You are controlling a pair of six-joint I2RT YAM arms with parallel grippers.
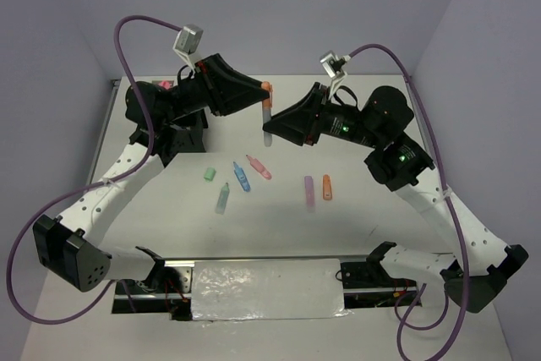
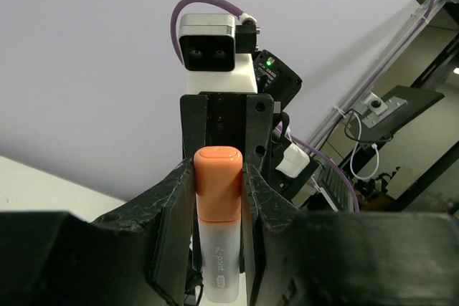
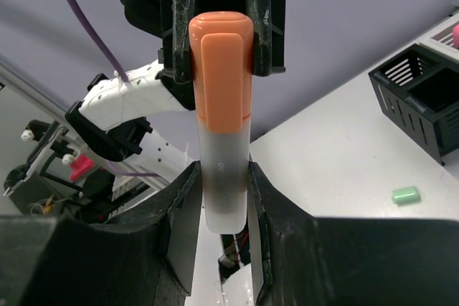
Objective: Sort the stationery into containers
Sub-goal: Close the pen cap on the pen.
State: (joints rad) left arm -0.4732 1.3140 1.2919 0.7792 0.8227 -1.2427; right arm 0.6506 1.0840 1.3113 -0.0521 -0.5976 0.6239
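Observation:
An orange-capped marker with a frosted white body [image 1: 265,112] hangs in mid-air between both grippers. My left gripper [image 1: 258,95] is shut on its orange cap end [image 2: 217,184]. My right gripper [image 1: 275,127] is shut on the white body [image 3: 225,177]. On the table lie a mint stub [image 1: 210,173], a mint marker [image 1: 223,198], a blue marker [image 1: 242,176], a pink marker [image 1: 259,166], a purple marker [image 1: 308,189] and an orange stub [image 1: 327,187]. The black organizer [image 3: 423,94] stands at the far left, mostly hidden under the left arm in the top view.
The mint stub [image 3: 405,194] lies on the white table in front of the organizer. A pink item [image 1: 165,84] shows at the organizer's far side. A foil-covered strip [image 1: 266,289] runs along the near edge between the arm bases.

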